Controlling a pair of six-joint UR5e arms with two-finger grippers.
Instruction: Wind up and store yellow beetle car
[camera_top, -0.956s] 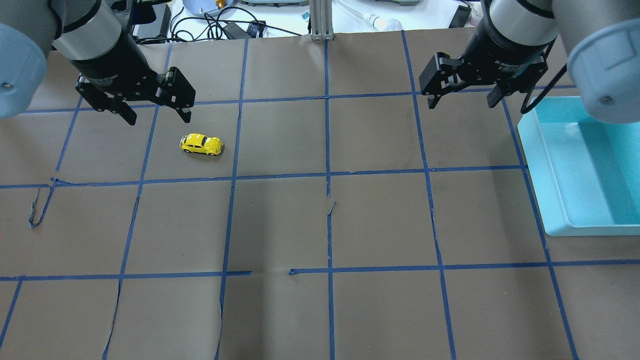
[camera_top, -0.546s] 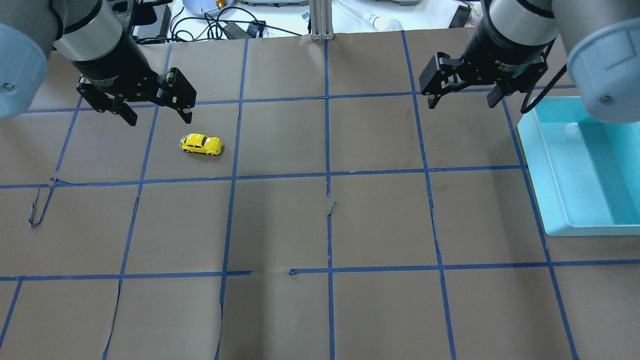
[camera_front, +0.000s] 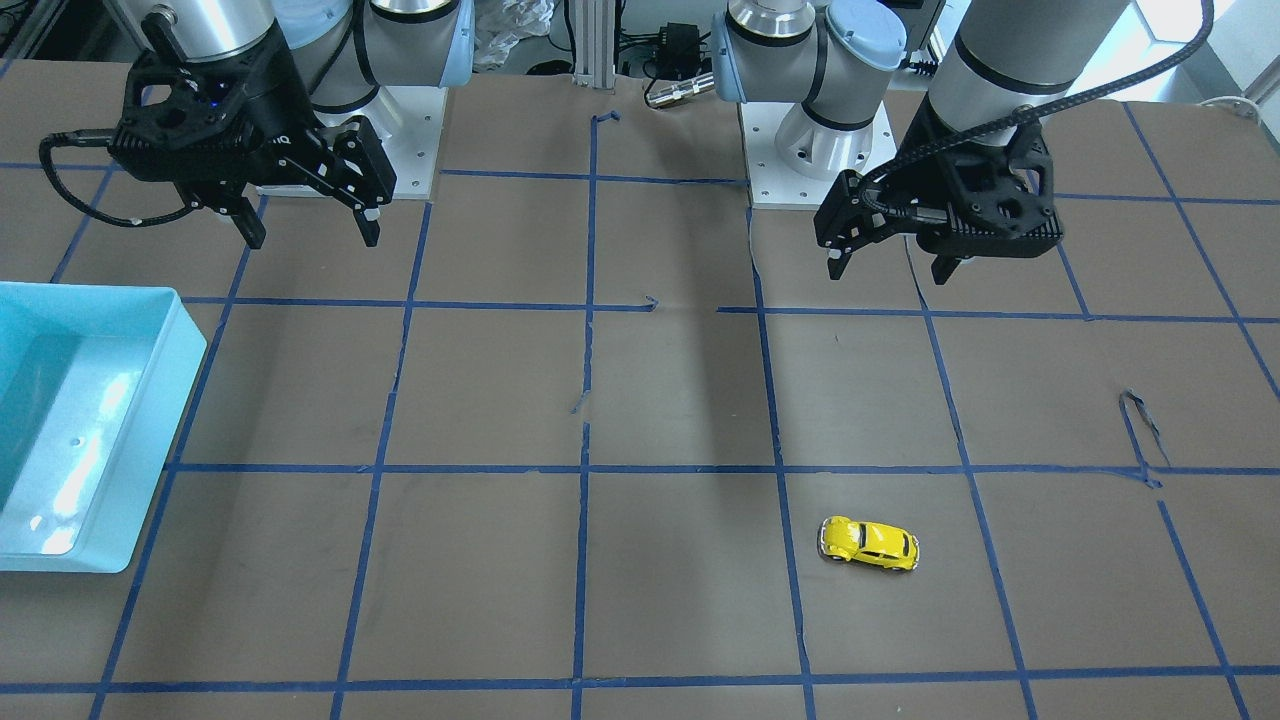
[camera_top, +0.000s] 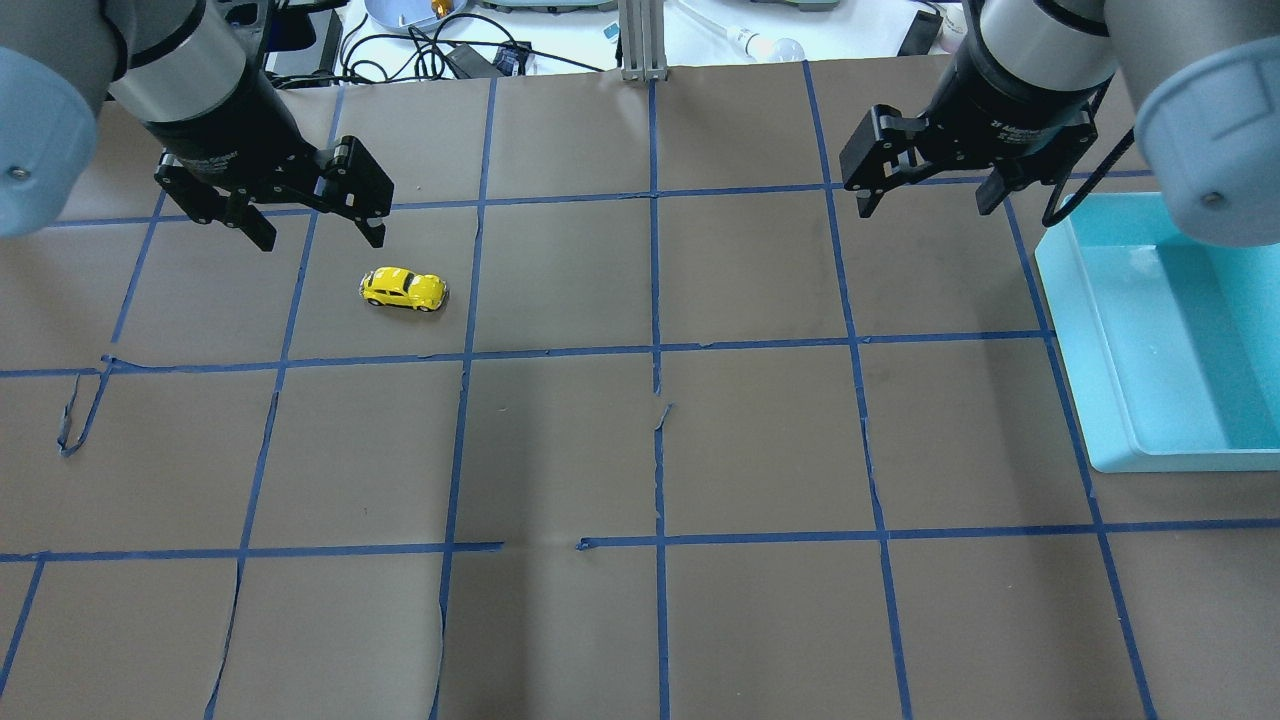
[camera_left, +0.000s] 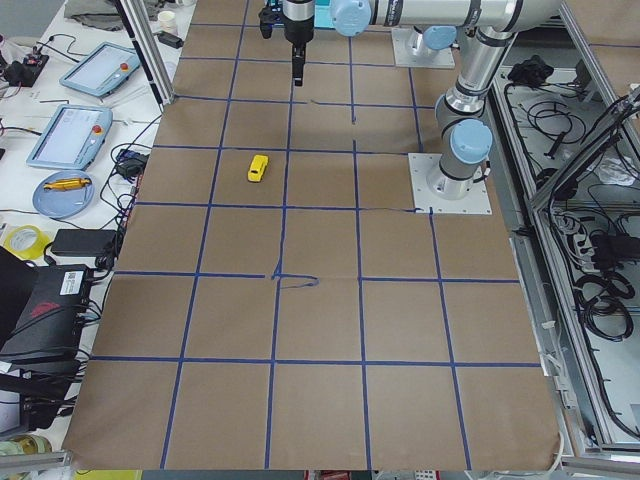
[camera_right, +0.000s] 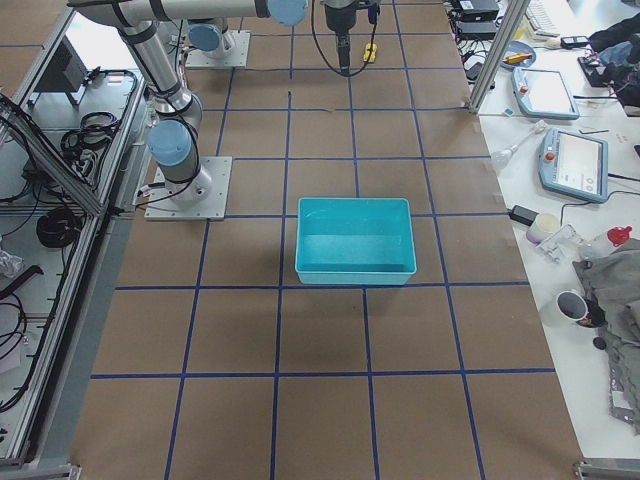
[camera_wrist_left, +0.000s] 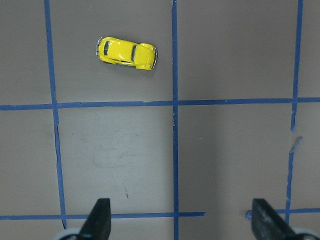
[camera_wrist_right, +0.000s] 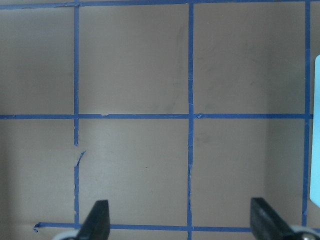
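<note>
The yellow beetle car (camera_top: 403, 289) stands on its wheels on the brown paper at the table's left. It also shows in the front view (camera_front: 869, 543), the left wrist view (camera_wrist_left: 126, 52), the left side view (camera_left: 258, 167) and small in the right side view (camera_right: 372, 50). My left gripper (camera_top: 318, 232) hangs open and empty above the table, just behind and left of the car; it also shows in the front view (camera_front: 890, 265). My right gripper (camera_top: 925, 205) is open and empty, high beside the bin; it also shows in the front view (camera_front: 312, 232).
A light blue bin (camera_top: 1160, 330) stands empty on the table's right side; it also shows in the front view (camera_front: 80, 420) and the right side view (camera_right: 354, 240). Blue tape lines grid the brown paper. Cables and devices lie beyond the far edge (camera_top: 450, 50).
</note>
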